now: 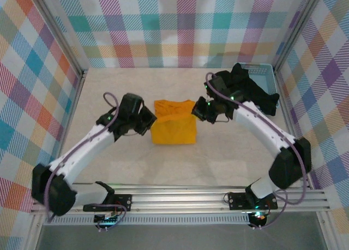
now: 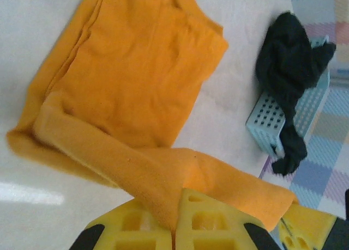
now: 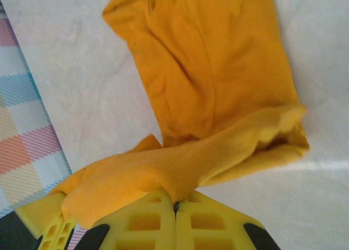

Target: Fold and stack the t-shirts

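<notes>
Tabletop, pale beige (image 1: 136, 163): bright orange-yellow fabric t-shirt (image 1: 174, 129) lies centred, part-folded, between both arms. Heap of black fabric t-shirts (image 1: 253, 92) far right. Left gripper (image 1: 148, 119) pinches the orange shirt's left edge, right gripper (image 1: 200, 109) its right edge; equally near.

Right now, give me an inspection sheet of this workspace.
Surface: table, pale, marbled.
Job's things: orange shirt partly folded, centre; black shirts heaped over the basket.
Clutter: basket, far right corner.
Hands: left hand and right hand each shut on an edge of the orange shirt.
Cables: purple cables run along both arms.
Surroundings: plaid walls.
</notes>
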Robot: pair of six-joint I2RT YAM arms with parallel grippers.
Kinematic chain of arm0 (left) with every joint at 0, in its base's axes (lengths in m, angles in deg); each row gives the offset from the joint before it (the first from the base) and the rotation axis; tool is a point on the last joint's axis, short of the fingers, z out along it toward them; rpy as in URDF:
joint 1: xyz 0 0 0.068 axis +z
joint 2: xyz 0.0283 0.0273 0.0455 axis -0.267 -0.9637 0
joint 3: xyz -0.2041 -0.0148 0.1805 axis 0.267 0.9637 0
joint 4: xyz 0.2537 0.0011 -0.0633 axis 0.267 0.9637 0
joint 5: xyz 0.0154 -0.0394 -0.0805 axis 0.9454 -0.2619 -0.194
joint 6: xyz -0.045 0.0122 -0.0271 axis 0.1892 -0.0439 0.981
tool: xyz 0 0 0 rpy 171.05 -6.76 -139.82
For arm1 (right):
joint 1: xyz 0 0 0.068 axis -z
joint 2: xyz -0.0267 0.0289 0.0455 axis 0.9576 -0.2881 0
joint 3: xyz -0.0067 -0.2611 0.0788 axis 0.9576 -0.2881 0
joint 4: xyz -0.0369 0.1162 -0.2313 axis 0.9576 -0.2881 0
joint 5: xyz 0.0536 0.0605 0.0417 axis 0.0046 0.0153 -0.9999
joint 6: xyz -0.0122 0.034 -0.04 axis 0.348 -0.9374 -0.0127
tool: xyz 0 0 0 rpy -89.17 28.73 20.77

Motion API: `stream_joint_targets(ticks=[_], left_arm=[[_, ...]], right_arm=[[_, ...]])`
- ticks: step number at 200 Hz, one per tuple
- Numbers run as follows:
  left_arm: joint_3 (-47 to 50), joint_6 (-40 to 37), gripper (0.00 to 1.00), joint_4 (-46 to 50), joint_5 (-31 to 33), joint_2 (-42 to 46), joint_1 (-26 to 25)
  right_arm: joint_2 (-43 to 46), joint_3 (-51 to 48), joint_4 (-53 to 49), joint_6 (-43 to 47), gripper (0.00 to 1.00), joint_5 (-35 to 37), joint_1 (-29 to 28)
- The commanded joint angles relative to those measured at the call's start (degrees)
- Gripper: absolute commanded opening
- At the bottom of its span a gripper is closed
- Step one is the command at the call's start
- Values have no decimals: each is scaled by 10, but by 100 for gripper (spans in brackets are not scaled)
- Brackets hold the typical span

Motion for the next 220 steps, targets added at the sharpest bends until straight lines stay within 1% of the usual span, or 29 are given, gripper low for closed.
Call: stream_joint_targets(ticks=[1,13,21,31,34,38,44,47,49,56,68,76,86,98,114,127,132,145,152,162,166,173,177,187,191,198,211,220], left_arm=[[-91,-45,0,-28,-60,-133,45],[-156,-65,0,-15,-62,-216,59],[-196,-78,0,-25,-74,-266,68],[-249,-97,1,-13,-68,-315,78],[-264,-101,4,-7,-66,-330,81],[-283,-104,8,-8,-69,-346,84],[-300,-109,19,-9,-70,-363,88],[-307,-111,27,-6,-65,-368,89],[-311,-113,31,-3,-61,-370,89],[-319,-120,36,11,-42,-369,90],[-301,-127,48,8,-16,-345,89],[-276,-129,50,-3,-4,-314,88],[-233,-130,53,-7,19,-263,79],[-155,-113,54,-22,43,-191,58],[-35,-50,55,-75,36,-110,9],[58,17,54,-118,45,-64,-56],[92,48,54,-154,54,-51,-83],[176,146,54,-236,90,-30,-148],[216,203,56,-280,126,-25,-180],[262,256,57,-362,175,-25,-211],[272,270,57,-395,193,-28,-218],[277,285,58,-421,212,-37,-223],[274,284,60,-429,219,-45,-224],[259,268,61,-448,235,-65,-223],[253,249,61,-451,239,-73,-223],[239,240,61,-455,240,-91,-222],[228,244,62,-489,235,-133,-219],[223,259,62,-496,237,-156,-218]], right_arm=[[-78,56,22,19,0,-44,43],[-137,99,26,20,0,-49,64],[-175,134,24,23,0,-57,79],[-220,165,52,29,0,-71,90],[-231,173,61,34,3,-74,93],[-248,188,66,41,10,-77,95],[-271,217,64,58,24,-82,98],[-284,235,57,68,30,-83,100],[-292,246,51,73,33,-82,101],[-314,278,37,93,42,-85,105],[-334,304,38,119,51,-113,110],[-340,324,15,139,54,-125,113],[-330,330,-23,168,55,-111,112],[-276,270,-8,182,57,-95,110],[-178,132,52,167,58,-93,111],[-99,26,88,150,58,-89,105],[-67,-21,112,141,58,-88,98],[17,-134,187,111,60,-94,79],[63,-195,233,92,62,-94,69],[125,-276,303,62,65,-96,57],[150,-307,332,49,66,-95,54],[194,-355,374,29,68,-88,47],[217,-376,393,19,70,-83,45],[263,-423,419,-3,71,-73,40],[277,-435,421,-8,71,-72,40],[298,-445,416,-12,71,-72,40],[322,-449,387,-5,71,-74,40],[333,-445,366,0,71,-74,39]])
